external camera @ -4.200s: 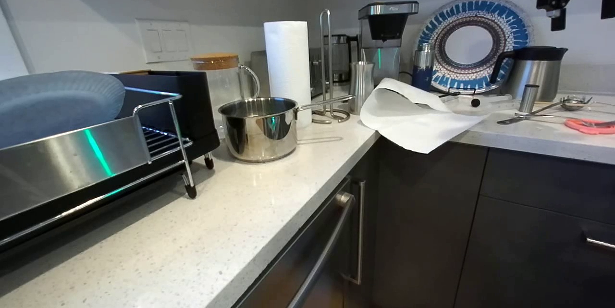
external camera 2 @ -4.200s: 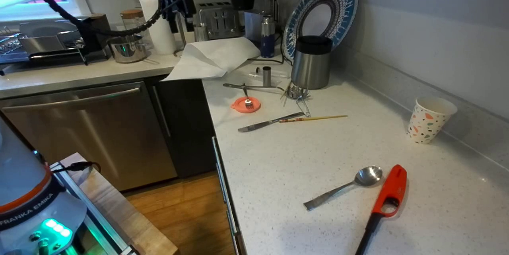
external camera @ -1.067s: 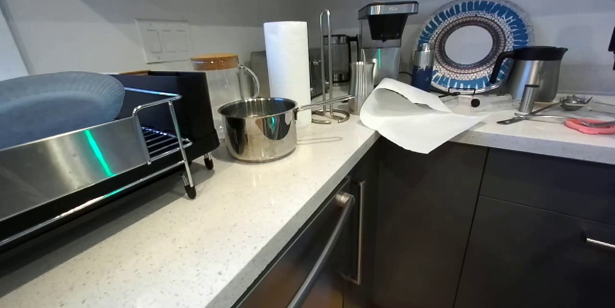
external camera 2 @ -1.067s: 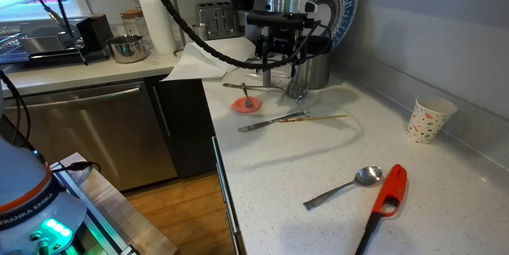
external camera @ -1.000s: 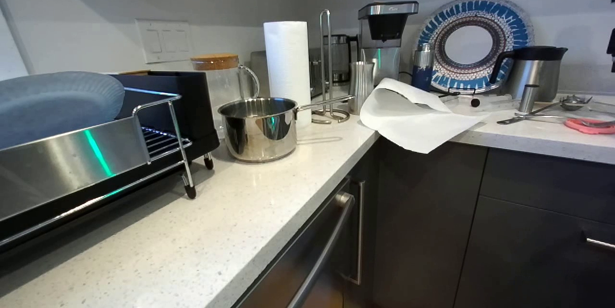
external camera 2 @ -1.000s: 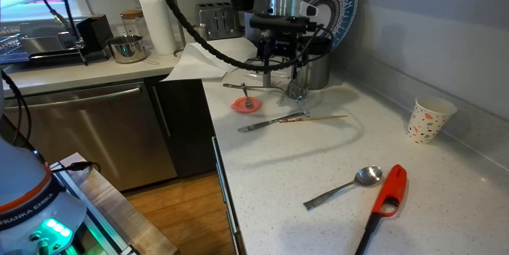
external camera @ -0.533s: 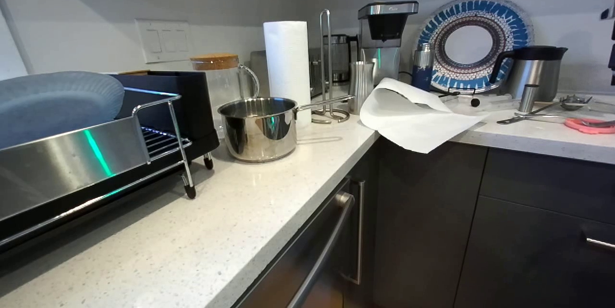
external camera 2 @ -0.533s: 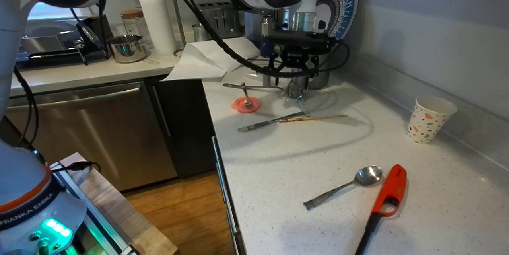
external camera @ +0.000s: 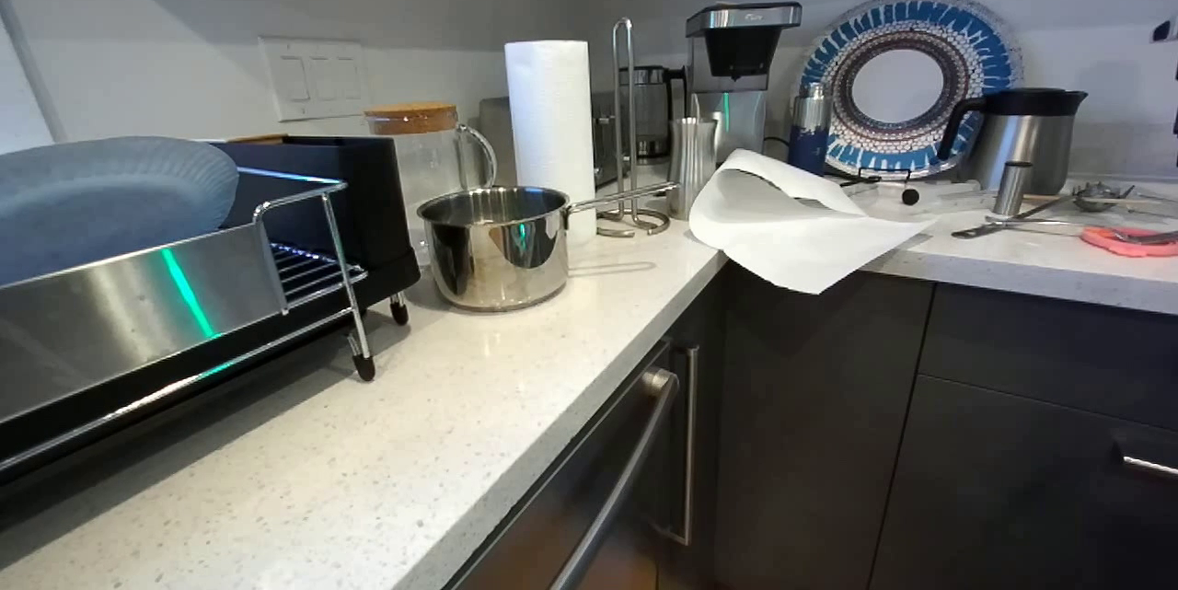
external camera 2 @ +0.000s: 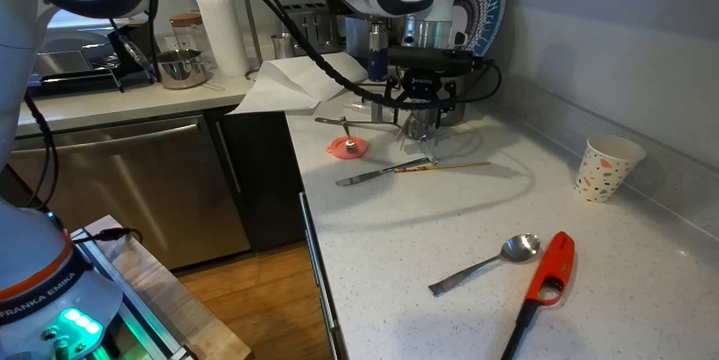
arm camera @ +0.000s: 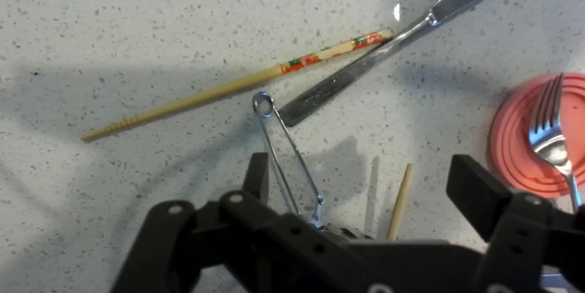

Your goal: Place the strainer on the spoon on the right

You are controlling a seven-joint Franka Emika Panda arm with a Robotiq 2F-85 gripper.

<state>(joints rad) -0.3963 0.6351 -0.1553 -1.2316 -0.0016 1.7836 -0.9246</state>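
In the wrist view the pincer (arm camera: 361, 183) covers nearly all of the strainer (arm camera: 296, 150) but its wire handle, and the lower ends of the wooden stick (arm camera: 400, 201) and the fork (arm camera: 550, 144); above it the knife (arm camera: 388, 50) runs off the top edge, and to its right the pink disc (arm camera: 516, 146) is cut by the side. Behind it, in an exterior view, most of the steel jug (external camera 2: 454, 113) is screened, and whether the pincer touches the strainer cannot be told.
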